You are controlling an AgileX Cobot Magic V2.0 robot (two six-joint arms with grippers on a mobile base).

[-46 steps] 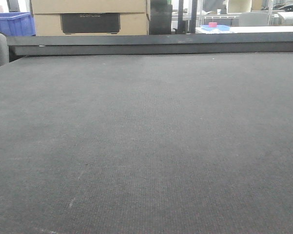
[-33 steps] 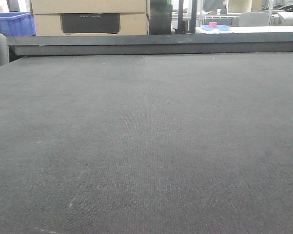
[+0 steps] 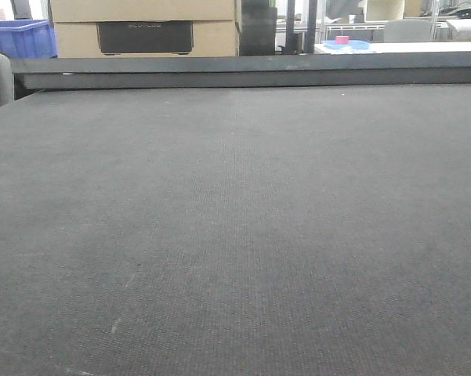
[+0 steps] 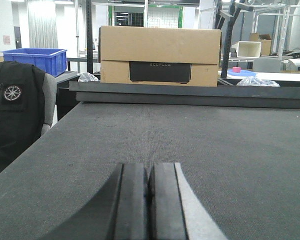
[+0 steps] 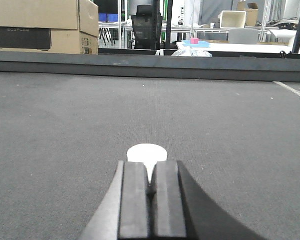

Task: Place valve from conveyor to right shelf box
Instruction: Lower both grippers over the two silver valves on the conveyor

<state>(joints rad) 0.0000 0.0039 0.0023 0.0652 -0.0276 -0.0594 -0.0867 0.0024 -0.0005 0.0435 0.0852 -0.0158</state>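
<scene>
The conveyor (image 3: 235,219) is a wide dark grey woven belt that fills the front view, with a dark rail (image 3: 251,72) along its far edge. No gripper shows in that view. My left gripper (image 4: 149,167) hangs low over the belt (image 4: 229,140), shut with nothing between its pads. My right gripper (image 5: 149,165) is also shut, low over the belt (image 5: 65,125). A flat, round white thing (image 5: 147,151) lies on the belt just past its fingertips; I cannot tell whether it is the valve. The right shelf box is out of view.
Behind the rail stand a large cardboard box (image 4: 159,55) and a blue bin (image 4: 35,59). A chair with a black jacket (image 4: 15,115) is at the belt's left edge. A white table with a pink object (image 3: 342,39) stands at the far right.
</scene>
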